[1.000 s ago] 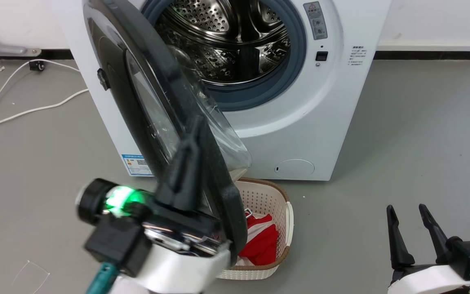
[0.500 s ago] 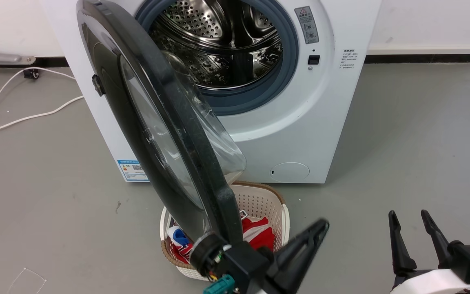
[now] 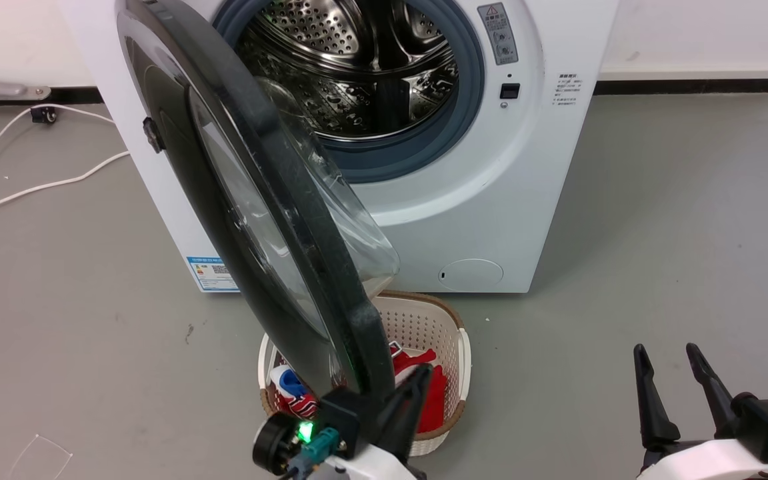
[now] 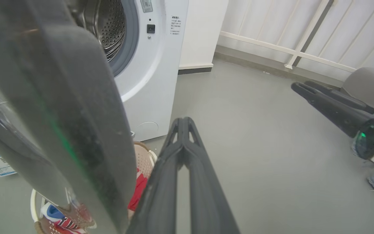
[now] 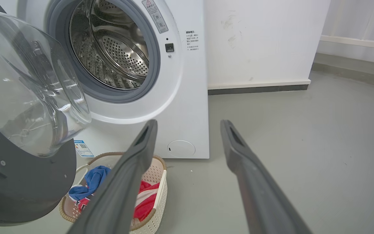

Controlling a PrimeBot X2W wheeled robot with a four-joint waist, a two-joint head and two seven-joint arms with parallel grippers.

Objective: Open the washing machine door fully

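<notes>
Main worry right now: the washing machine door (image 3: pixel 251 213) is only hanging about halfway out, edge-on to the head camera, right over the laundry basket (image 3: pixel 465 347). If I'm shoving that glossy rounded rim with a narrow point, it's probably going to skate off and the door could drift back. Swinging low could also clip the basket.

The left gripper (image 4: pixel 183 125) is pinched completely together with nothing between the fingers, sitting just beside the door's lower rim on the drum side. I can't tell if it's actually touching. The right gripper (image 3: pixel 665 350) is hanging well apart, fingers spread, carrying nothing.
</notes>
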